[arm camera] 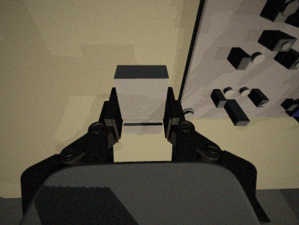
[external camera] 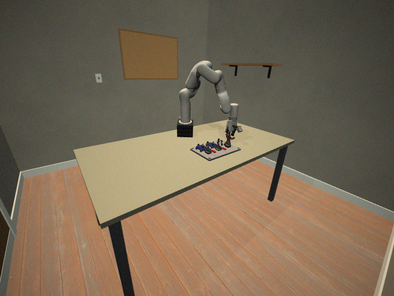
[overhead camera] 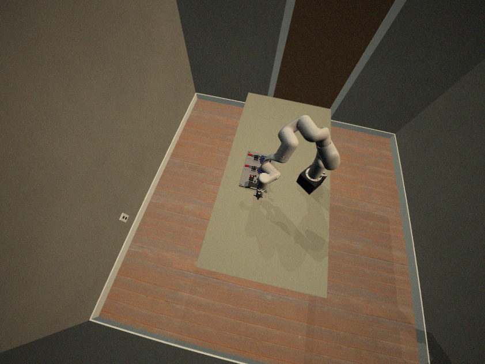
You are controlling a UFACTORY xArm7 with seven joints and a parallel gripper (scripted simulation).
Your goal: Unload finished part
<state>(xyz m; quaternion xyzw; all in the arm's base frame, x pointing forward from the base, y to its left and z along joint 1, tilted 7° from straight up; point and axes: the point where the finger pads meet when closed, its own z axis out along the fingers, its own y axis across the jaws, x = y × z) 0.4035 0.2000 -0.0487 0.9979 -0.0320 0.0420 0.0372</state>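
My gripper (arm camera: 142, 98) is shut on the finished part (arm camera: 141, 92), a pale grey block with a thin dark slot line across it. I hold it above the bare table, just beside the edge of the fixture plate (arm camera: 246, 51). In the wrist view the plate's empty nest shows dark stops and round rest pads (arm camera: 236, 94). In the exterior view my gripper (external camera: 229, 136) hangs at the right end of the fixture plate (external camera: 215, 149). Two blue blanks (external camera: 205, 146) sit in their nests on the plate, with red clamp handles (external camera: 214, 151) beside them.
The arm's black base (external camera: 185, 128) stands on the table behind the fixture. The table's right edge (external camera: 286, 140) lies beyond the gripper. The table stretches out wide to the left of the plate.
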